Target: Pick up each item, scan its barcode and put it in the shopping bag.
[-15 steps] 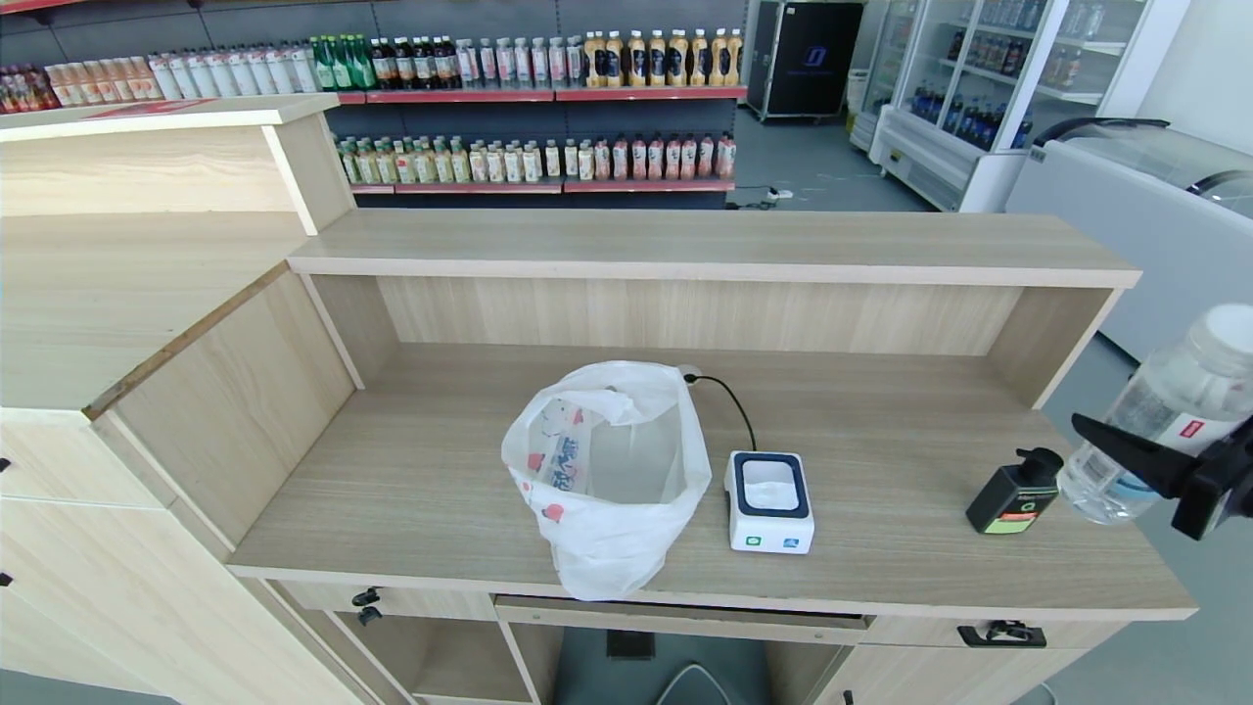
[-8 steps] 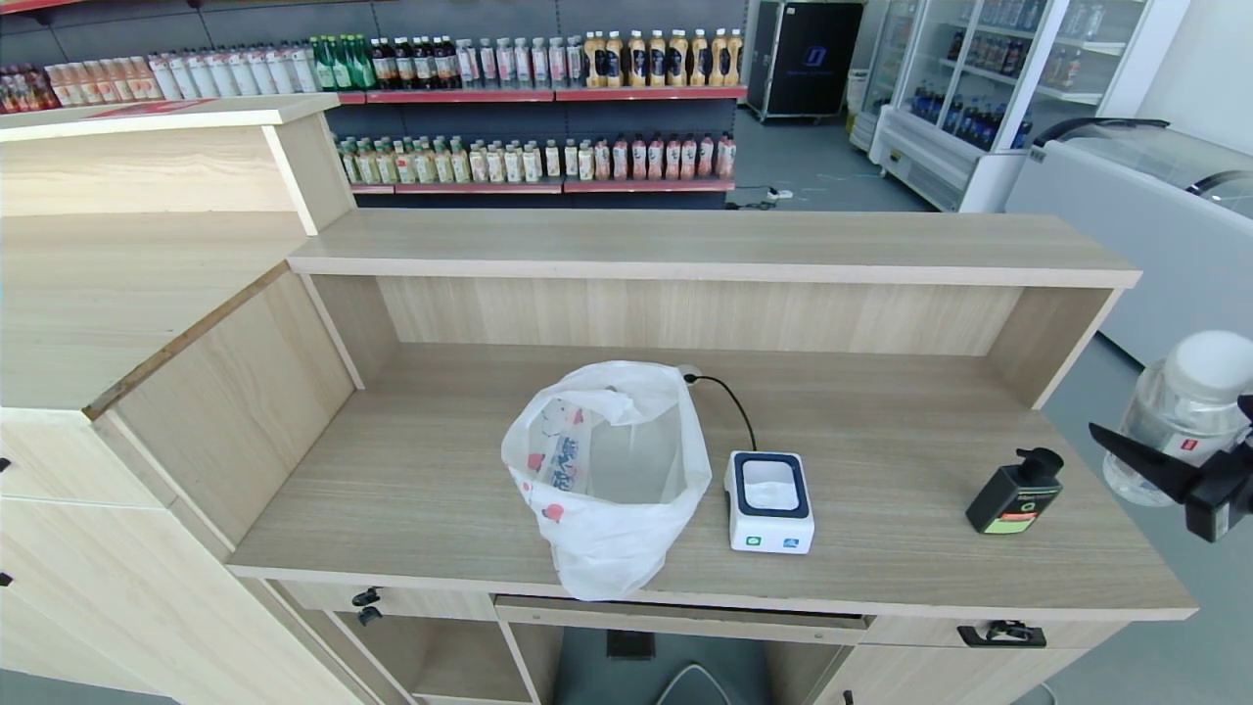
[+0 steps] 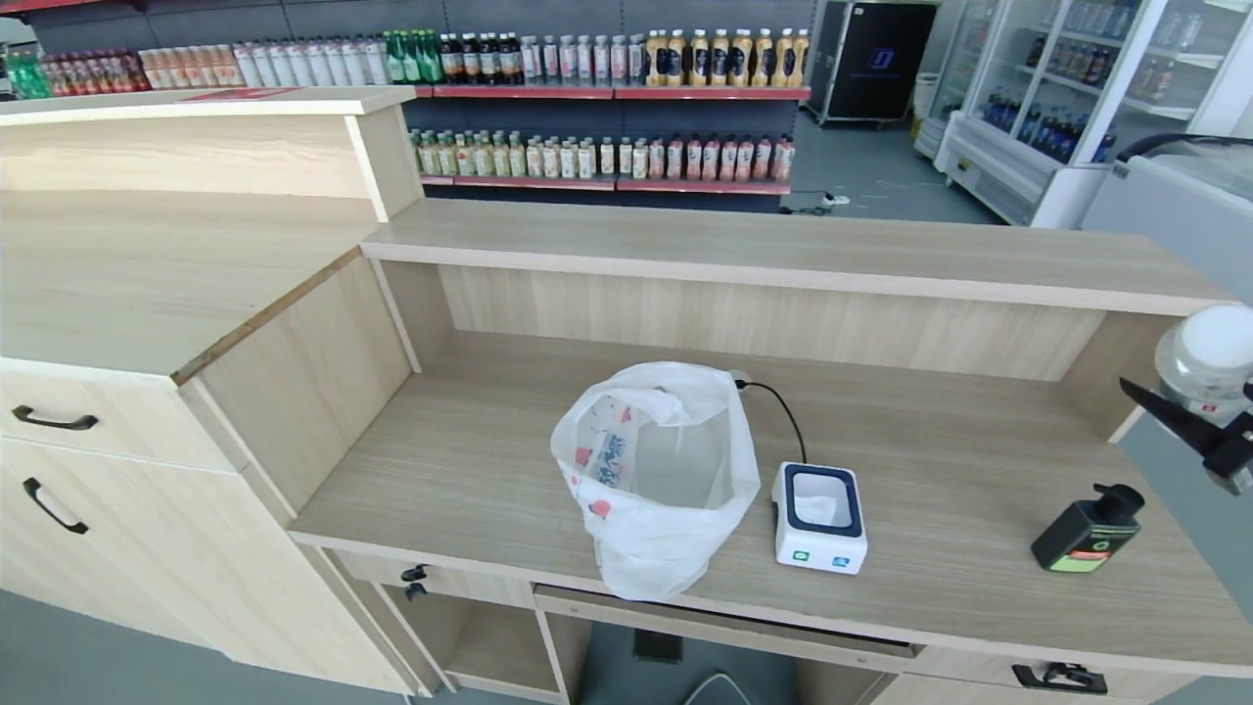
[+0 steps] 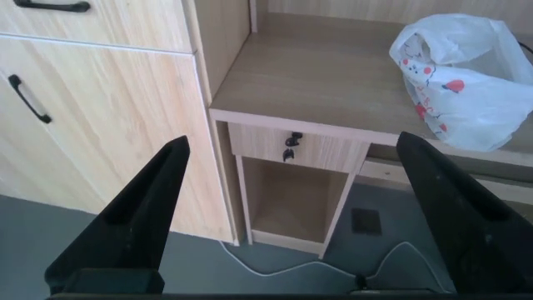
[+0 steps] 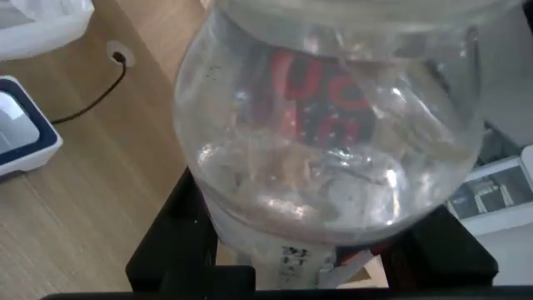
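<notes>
Farthest left, the left gripper [image 4: 291, 146]: released, spread wide, nothing held, parked low in front of the counter [image 4: 316, 75]. Beyond those jaws and above them, toward the robot's right, the shopping bag [image 4: 466, 83], standing on the counter top, mouth open. Best left parked; no part in the present step, by the look of it.

Next, just right of the bag, well left of the right jaws and below them, the scanner [image 3: 820, 517], window facing up, cable [image 3: 783, 411] trailing back behind the bag. Further right, close under the right jaws, a black pump bottle [image 3: 1085, 532] on the counter, not yet handled.

At the far right, the right gripper [image 3: 1189, 406]: clenched on the water bottle [image 3: 1209, 357], white cap up, held above the counter and off its right end.

Step in hand, as a judgement: carrying the bottle to the scanner. To do it well:
- Travel left and down, passing over the pump bottle rather than through it.
- Stop with the label above the window, not the cap or bare plastic.
- Roll the wrist slowly until the barcode faces down; barcode position impossible to tell from here.
- Keep the grip firm: smooth, round, probably heavy with water.
- Steer clear of the cable, then on to the bag mouth.
</notes>
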